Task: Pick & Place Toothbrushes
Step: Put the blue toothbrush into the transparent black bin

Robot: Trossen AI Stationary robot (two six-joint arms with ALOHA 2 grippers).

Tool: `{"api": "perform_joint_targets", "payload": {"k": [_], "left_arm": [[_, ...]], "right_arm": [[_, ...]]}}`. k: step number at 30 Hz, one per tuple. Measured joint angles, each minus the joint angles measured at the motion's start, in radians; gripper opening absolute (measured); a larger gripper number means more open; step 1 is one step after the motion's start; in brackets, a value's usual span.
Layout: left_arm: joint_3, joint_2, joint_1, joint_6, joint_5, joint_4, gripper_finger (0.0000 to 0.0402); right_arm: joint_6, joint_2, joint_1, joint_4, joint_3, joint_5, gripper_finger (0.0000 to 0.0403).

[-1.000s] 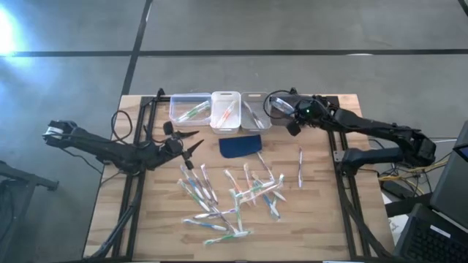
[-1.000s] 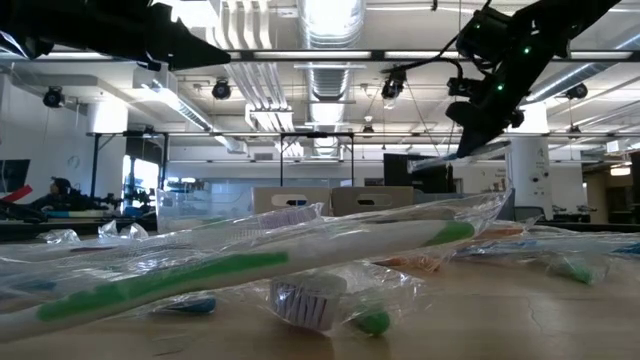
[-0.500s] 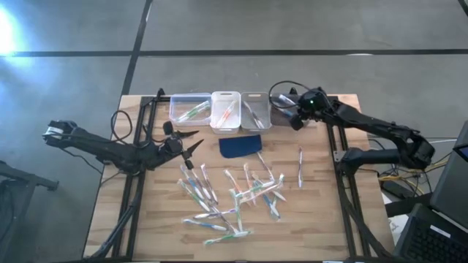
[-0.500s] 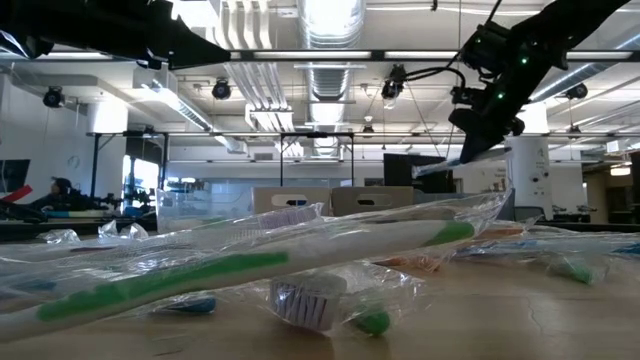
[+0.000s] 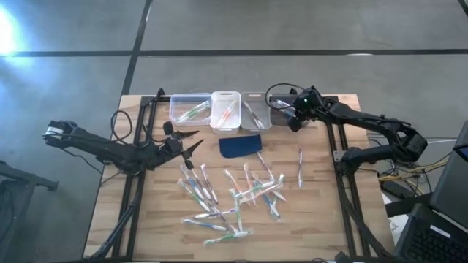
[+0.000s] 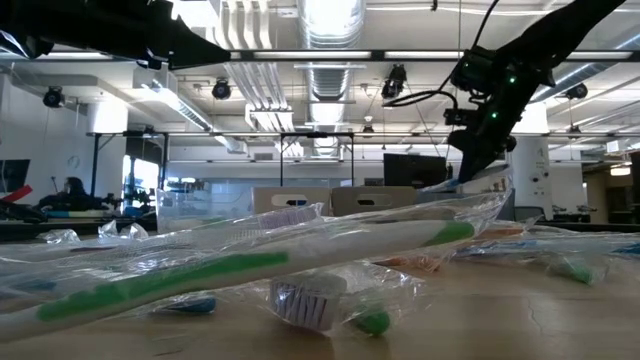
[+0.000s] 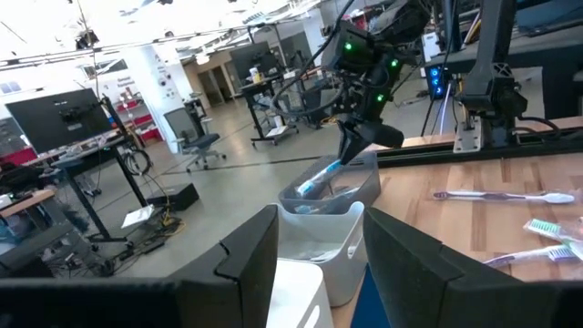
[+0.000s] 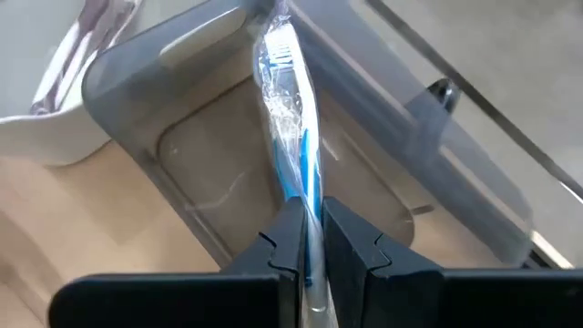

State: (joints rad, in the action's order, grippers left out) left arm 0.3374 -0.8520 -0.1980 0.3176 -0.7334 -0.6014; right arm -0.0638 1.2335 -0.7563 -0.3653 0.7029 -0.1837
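Right wrist view shows my right gripper (image 8: 311, 239) clamped on a blue toothbrush (image 8: 293, 137) tilted over the grey bin (image 8: 196, 137); released now, its head could catch the rim and tip outside.

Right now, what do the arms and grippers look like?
Two dark, slim jointed arms. Left gripper: black angular fingers. Right gripper: narrow black fingers, green lights on the wrist, black cable looped over it.
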Motion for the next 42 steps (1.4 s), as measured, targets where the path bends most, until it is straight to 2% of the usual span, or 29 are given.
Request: {"api": "perform_joint_targets", "payload": {"k": [14, 33, 42], "left_arm": [[0.000, 0.000, 0.000, 0.000, 0.000, 0.000, 0.0167], [0.000, 0.000, 0.000, 0.001, 0.000, -0.010, 0.0167], [0.000, 0.000, 0.000, 0.019, 0.000, -0.023, 0.0167]], "right_arm": [[-0.086, 0.103, -0.033, 0.049, 0.000, 0.004, 0.0022], [-0.249, 0.181, -0.079, 0.063, 0.000, 0.027, 0.0022], [-0.264, 0.181, -0.083, 0.060, 0.000, 0.025, 0.0034]]}}
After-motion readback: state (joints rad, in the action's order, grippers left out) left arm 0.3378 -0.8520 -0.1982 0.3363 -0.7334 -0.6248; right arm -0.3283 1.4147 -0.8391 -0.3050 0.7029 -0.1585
